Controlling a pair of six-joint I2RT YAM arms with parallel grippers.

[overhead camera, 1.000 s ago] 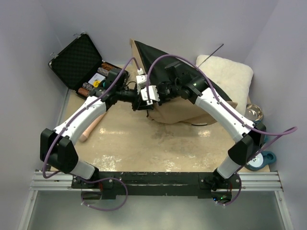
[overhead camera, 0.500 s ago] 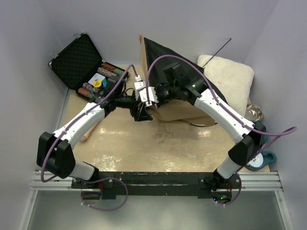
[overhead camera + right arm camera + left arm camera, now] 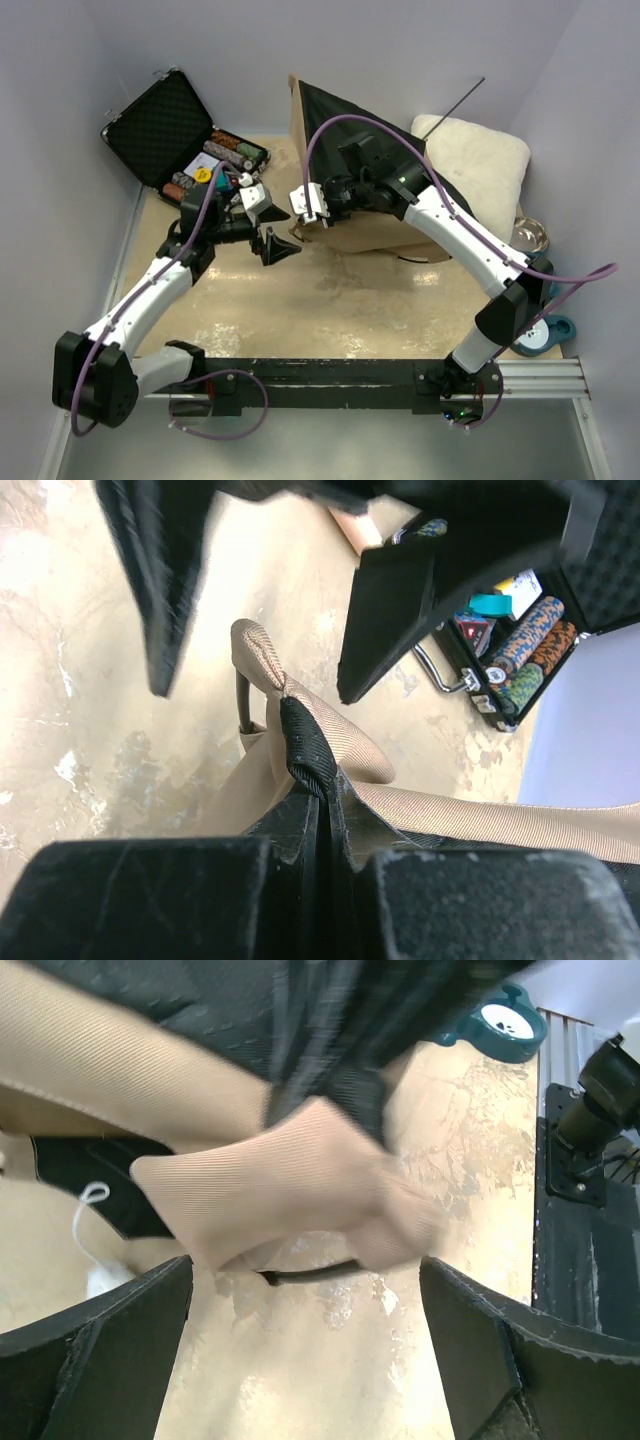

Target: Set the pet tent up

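Tabletop (image 3: 330,300) scene: right gripper (image 3: 312,215) clamped a corner of the tent (image 3: 365,235), just right of the empty, spread left gripper (image 3: 285,230).

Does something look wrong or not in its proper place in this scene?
Yes. The pet tent is not standing properly: it is tipped up with its black underside showing, and one thin pole sticks out bare near the cushion. The right end effector pinches a fabric corner. The left end effector is open, apart from it.

Overhead from behind, wrist views close, sharing pet tent (image 3: 300,1185)
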